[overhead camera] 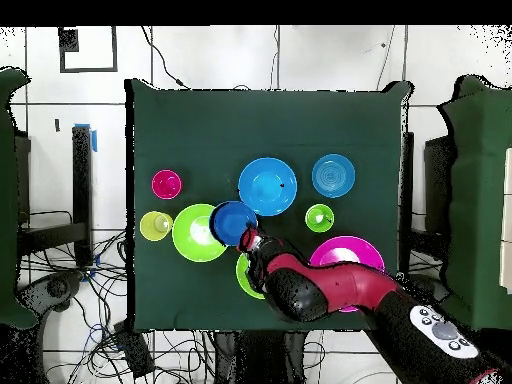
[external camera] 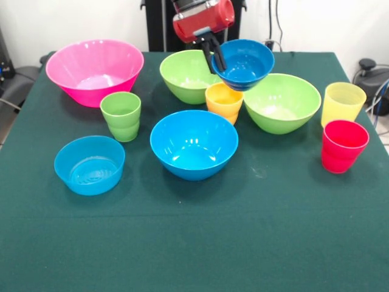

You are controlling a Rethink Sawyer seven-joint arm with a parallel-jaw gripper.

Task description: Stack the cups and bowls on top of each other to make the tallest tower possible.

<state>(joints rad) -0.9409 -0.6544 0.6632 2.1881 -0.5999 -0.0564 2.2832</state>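
Observation:
My gripper (external camera: 214,56) is shut on the near-left rim of the small dark blue bowl (external camera: 246,64) and holds it tilted in the air. Just below it stands the orange-yellow cup (external camera: 223,100), between two lime green bowls (external camera: 185,78) (external camera: 282,102). The bright blue bowl (external camera: 193,143) sits in the middle. The pink bowl (external camera: 94,70), green cup (external camera: 121,115) and light blue bowl (external camera: 89,164) are at the left. The pale yellow cup (external camera: 343,103) and red cup (external camera: 343,146) are at the right. In the overhead view the gripper (overhead camera: 248,238) grips the dark blue bowl (overhead camera: 233,222), which hides the orange cup.
All stand on the dark green table (external camera: 182,243). In the overhead view my arm (overhead camera: 330,290) covers part of the pink bowl (overhead camera: 352,248) and most of one green bowl (overhead camera: 243,280). Cables lie on the floor around the table.

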